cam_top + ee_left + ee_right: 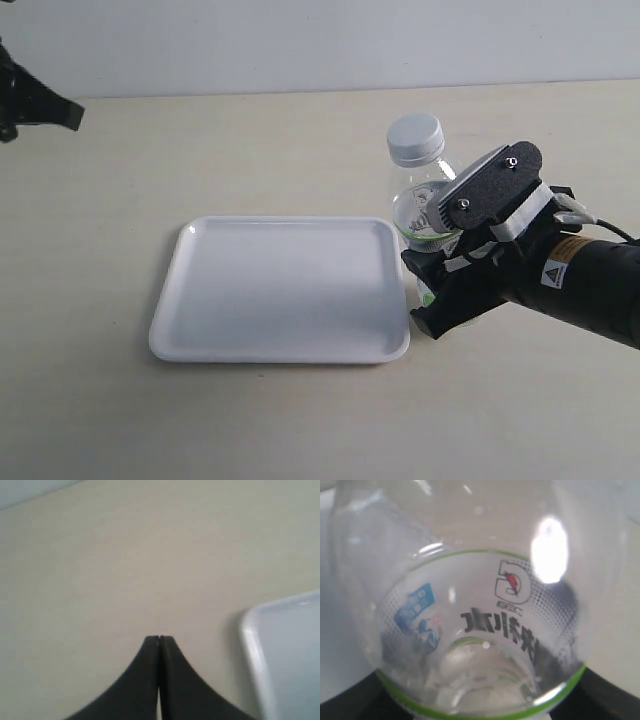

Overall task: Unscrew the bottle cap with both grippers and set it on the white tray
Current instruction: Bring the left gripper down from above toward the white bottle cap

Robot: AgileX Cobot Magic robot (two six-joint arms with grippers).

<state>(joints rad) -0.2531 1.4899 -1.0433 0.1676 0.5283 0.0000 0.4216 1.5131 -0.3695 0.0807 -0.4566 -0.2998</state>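
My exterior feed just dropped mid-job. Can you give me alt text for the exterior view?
The right gripper clamps the clear bottle, white cap on, just right of the bare white tray on a beige table. Part of the left arm shows at the top-left edge.

The exterior camera looks obliquely down on the table [300, 150]. The left wrist camera shares its white tray [287, 650]; the right wrist camera crowds the bottle [480, 630].
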